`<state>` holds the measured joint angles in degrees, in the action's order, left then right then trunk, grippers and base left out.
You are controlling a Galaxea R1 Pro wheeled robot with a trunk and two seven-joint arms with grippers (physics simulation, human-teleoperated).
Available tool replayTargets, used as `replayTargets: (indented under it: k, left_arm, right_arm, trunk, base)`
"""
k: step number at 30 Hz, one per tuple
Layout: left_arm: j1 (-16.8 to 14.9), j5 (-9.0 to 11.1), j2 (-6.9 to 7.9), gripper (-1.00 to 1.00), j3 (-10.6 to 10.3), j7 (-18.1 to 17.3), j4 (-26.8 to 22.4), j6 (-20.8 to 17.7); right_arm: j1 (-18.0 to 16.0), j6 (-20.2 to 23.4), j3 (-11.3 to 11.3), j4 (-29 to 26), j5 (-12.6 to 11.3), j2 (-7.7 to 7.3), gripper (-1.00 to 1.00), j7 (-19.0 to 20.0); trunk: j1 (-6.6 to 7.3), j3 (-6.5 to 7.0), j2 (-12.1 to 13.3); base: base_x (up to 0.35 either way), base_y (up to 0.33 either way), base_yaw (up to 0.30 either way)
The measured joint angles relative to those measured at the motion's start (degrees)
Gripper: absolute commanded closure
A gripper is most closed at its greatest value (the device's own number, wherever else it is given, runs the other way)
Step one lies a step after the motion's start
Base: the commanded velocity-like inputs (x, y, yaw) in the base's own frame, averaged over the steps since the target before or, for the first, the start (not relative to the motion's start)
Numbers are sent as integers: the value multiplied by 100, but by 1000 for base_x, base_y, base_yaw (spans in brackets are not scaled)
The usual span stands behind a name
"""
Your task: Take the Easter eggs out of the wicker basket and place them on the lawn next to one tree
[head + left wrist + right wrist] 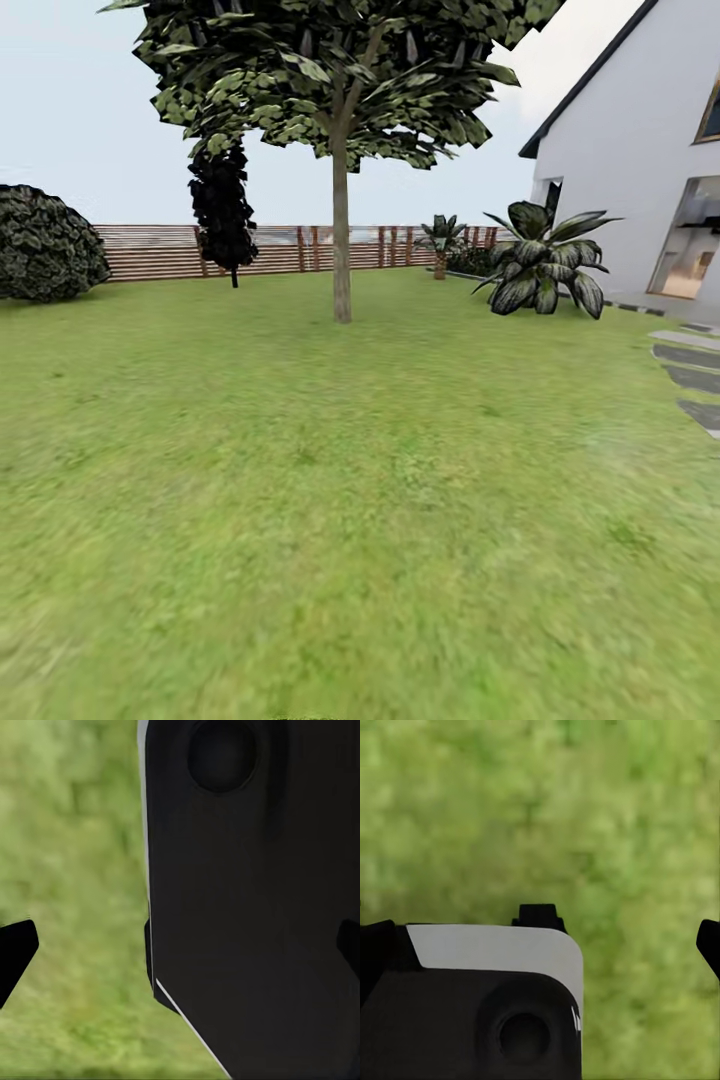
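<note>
Green, patchy grass is spreading under everything: the lawn is lying blurred just beyond both grippers. In the left wrist view the left gripper is showing two dark fingertips standing well apart, so its jaws are gaping with nothing between them but a black robot panel and grass. The right gripper is likewise spread wide, one fingertip at each edge, a black-and-white robot part sitting between the tips over the lawn. Farther out, a tree with a straight pale trunk is standing on the grass. Grey stepping stones and a broad-leaved plant are lying toward the white house. Farthest, a round bush, a black-foliage tree and a slatted fence are closing the garden.
</note>
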<state>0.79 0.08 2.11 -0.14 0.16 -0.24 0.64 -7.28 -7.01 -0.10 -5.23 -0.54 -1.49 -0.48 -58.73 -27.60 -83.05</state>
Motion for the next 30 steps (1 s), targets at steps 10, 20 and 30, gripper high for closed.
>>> replayTargets:
  k: [10,20,30]
  left_arm:
    - [0,-1,0,-100,0,0,-3,0]
    - [0,0,0,-100,2,0,-1,0]
    - [0,0,0,-100,2,0,-1,0]
  right_arm:
    - [0,0,0,0,6,8,-100,0]
    - [1,5,8,-1,4,-3,-100,1]
    - [0,0,12,-1,11,-20,-100,38]
  trunk:
    - [0,-32,0]
    - [0,-46,0]
    - [0,-76,0]
  base:
    - [0,0,274]
    - [0,0,124]
    - [0,0,101]
